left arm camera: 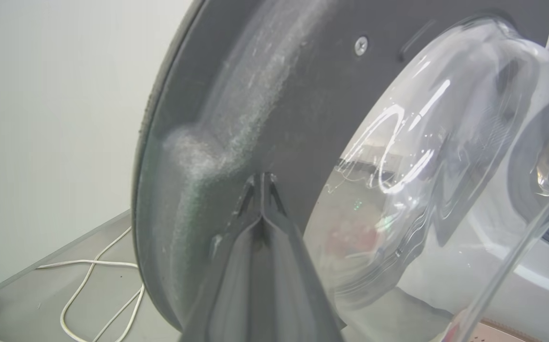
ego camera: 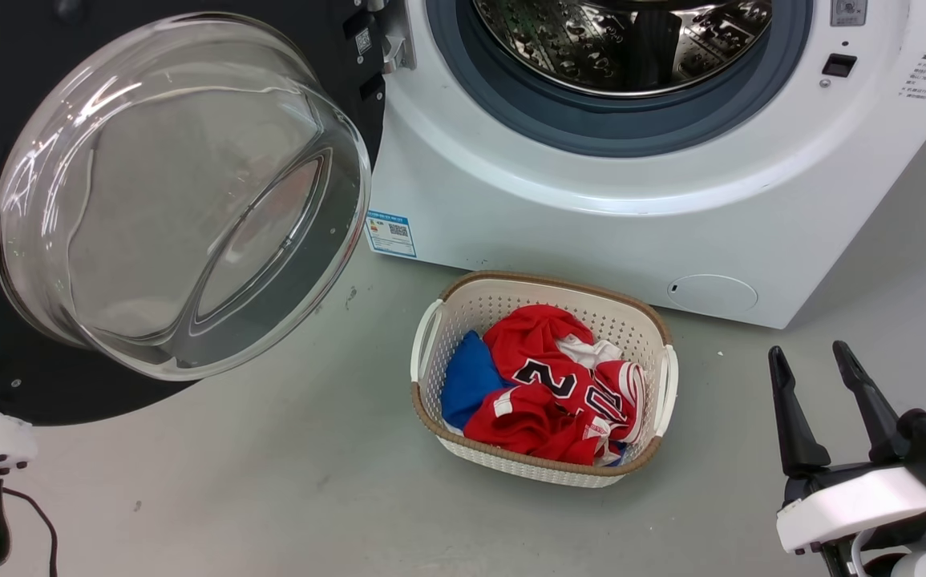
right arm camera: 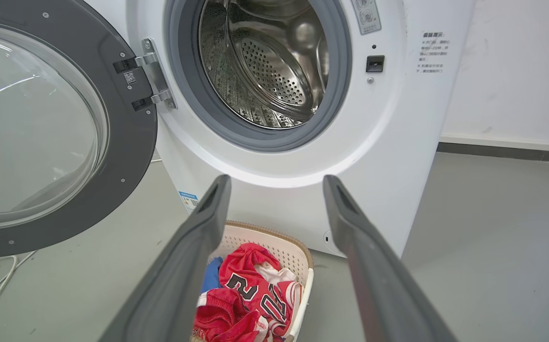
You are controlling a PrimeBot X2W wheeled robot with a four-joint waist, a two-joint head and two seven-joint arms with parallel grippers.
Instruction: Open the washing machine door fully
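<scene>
Right now your washing machine [ego camera: 591, 224] stands on the grey floor with its steel drum [ego camera: 623, 40] exposed. The washing machine door [ego camera: 174, 200] is swung wide out to the left on its hinge, with the glass bowl facing you and well clear of the opening. On the floor just in front of the machine sits a white laundry basket [ego camera: 543, 474] holding a red jersey [ego camera: 551, 385] and a blue cloth [ego camera: 467, 381]. Your right hand [ego camera: 807, 350] hovers right of the basket, fingers apart and empty. Your left hand [left arm camera: 262, 183] has its fingers pressed together, tips against the door's dark inner rim.
</scene>
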